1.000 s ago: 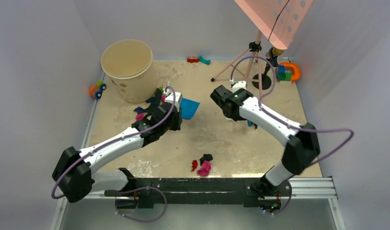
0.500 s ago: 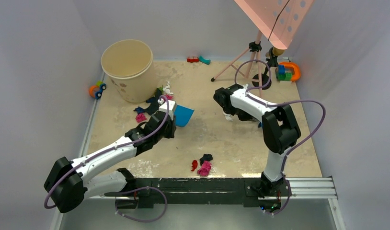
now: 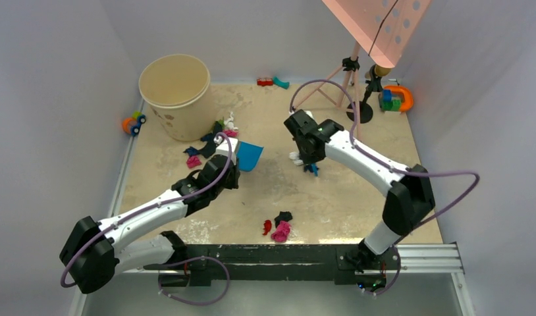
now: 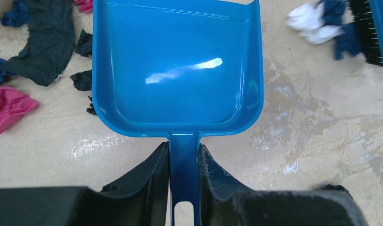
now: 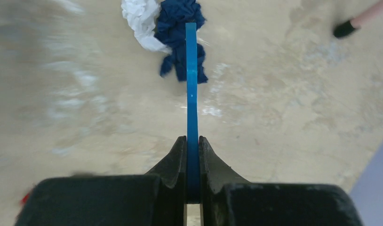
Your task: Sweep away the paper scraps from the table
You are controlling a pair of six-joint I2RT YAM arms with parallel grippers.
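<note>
Though its beige top was mottled with whitish wear, the table carried everything in sight. At its far left stood a large cream bucket, and toward the far right a pink tripod stand.

Both arms reached over the middle of the table. The left gripper was clamped tight on the handle of a blue dustpan. The pan was held above the table with its open mouth facing away from the gripper, and nothing was in it. The right gripper pinched the thin blue back of a brush, whose black bristles showed at the right edge of the left wrist view, a little apart from the pan's mouth.

The paper scraps lay in three lots, all on the table:
- a white and navy clump right at the brush head
- black, navy and pink pieces between the bucket and the pan's left side
- a red, black and pink group near the front edge, well apart from both tools

An orange and blue toy car sat left of the bucket. Red and teal blocks rested by the back wall.
</note>
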